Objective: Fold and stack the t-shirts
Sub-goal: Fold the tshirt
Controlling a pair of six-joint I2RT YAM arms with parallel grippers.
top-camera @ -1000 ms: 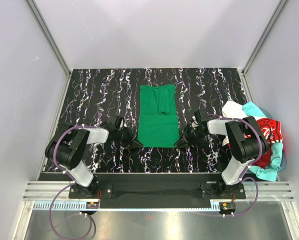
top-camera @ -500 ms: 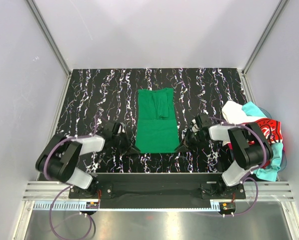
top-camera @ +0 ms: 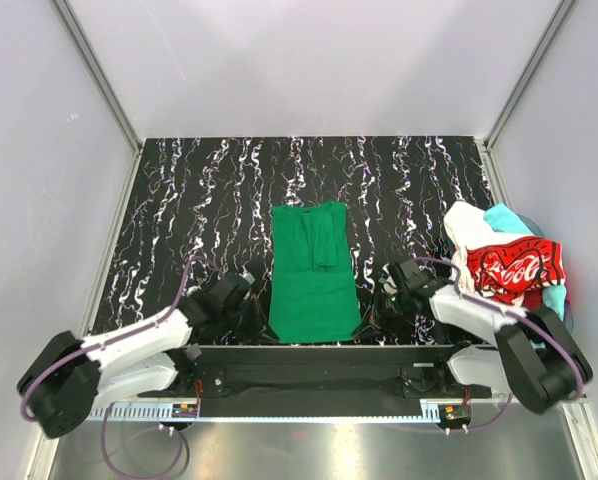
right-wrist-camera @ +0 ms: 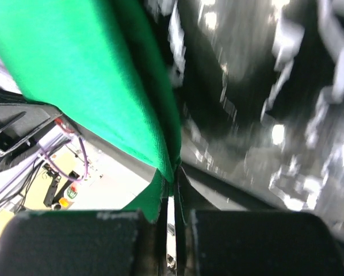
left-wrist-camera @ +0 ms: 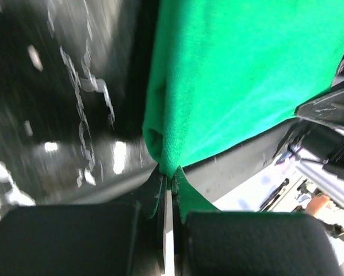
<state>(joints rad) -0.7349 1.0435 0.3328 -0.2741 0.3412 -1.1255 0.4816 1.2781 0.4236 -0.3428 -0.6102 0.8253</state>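
Green t-shirt (top-camera: 314,280) is pinched by left end effector (left-wrist-camera: 167,183) and right end effector (right-wrist-camera: 175,174).

White arms (top-camera: 139,342) with black joints (top-camera: 222,298) trail purple cables (top-camera: 102,438).

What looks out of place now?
The green t-shirt lies with its near hem at the table's front edge, pinched by left claw and right claw. The crumpled pile with the red t-shirt overhangs the right edge.

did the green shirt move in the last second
Yes. The green t-shirt has slid toward the near edge of the table; its near hem now reaches that edge.
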